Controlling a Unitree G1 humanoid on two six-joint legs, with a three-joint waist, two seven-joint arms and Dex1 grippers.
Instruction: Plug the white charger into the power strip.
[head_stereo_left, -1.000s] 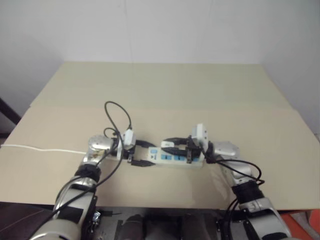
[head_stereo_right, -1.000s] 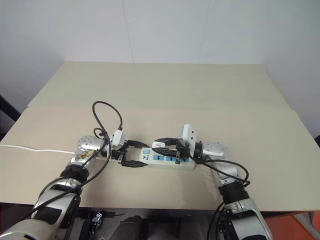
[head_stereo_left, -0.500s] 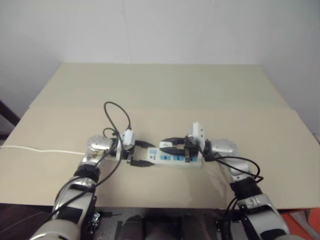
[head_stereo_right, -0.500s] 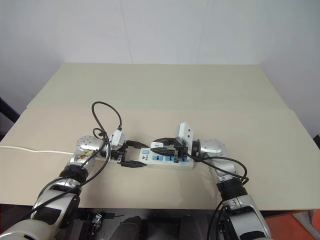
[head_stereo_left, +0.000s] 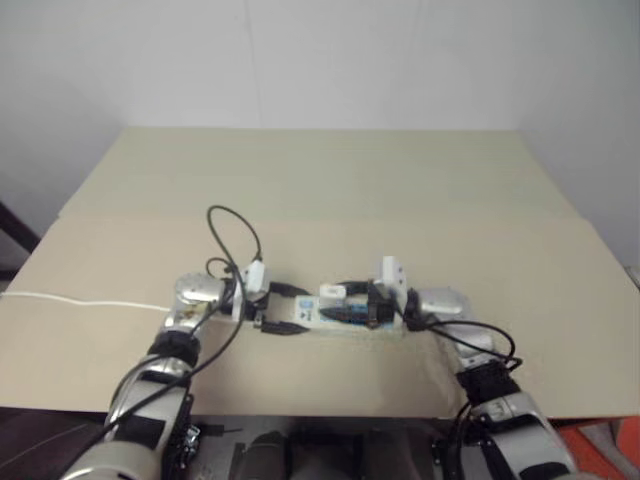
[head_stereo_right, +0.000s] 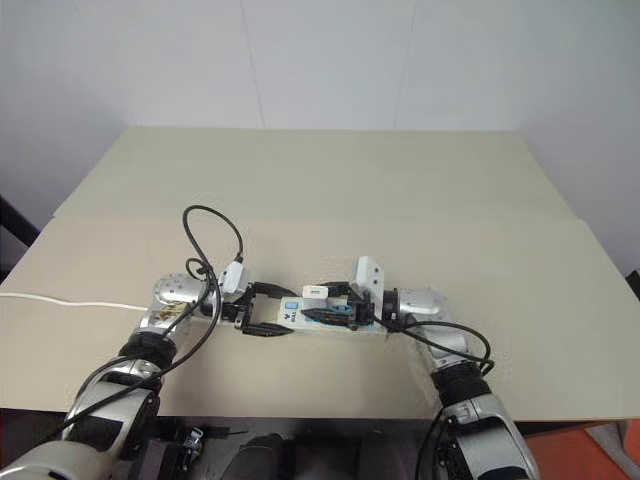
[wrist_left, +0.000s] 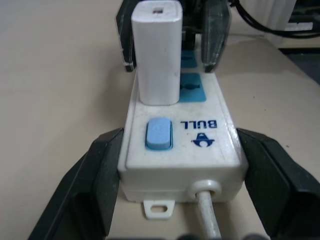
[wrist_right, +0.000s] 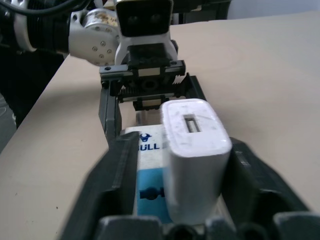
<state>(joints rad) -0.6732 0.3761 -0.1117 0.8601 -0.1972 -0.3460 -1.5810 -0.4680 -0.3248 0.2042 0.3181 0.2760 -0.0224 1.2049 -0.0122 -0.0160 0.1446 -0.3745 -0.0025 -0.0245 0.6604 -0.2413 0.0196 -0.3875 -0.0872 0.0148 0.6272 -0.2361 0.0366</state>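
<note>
The power strip (head_stereo_right: 292, 313) lies across the near middle of the table, a long white bar with blue socket panels. The white charger (wrist_left: 156, 55) stands upright in the socket beside the strip's blue switch (wrist_left: 159, 134). My left gripper (wrist_left: 178, 135) is shut on the strip's cable end, one black finger pressed on each long side. My right gripper (wrist_right: 182, 145) reaches in from the other end, open, its fingers (wrist_right: 122, 165) flanking the charger (wrist_right: 195, 155). A strip-wide gap shows on one side, and the other finger sits close beside the charger.
The strip's thin white cable (head_stereo_right: 60, 298) runs off the table's left edge. A black robot cable (head_stereo_right: 215, 225) loops above my left wrist. The tan table (head_stereo_right: 330, 190) stretches bare toward the white wall behind.
My right gripper's fingers have parted from the charger, which now stands alone in its socket. My left gripper and the strip have stayed put.
</note>
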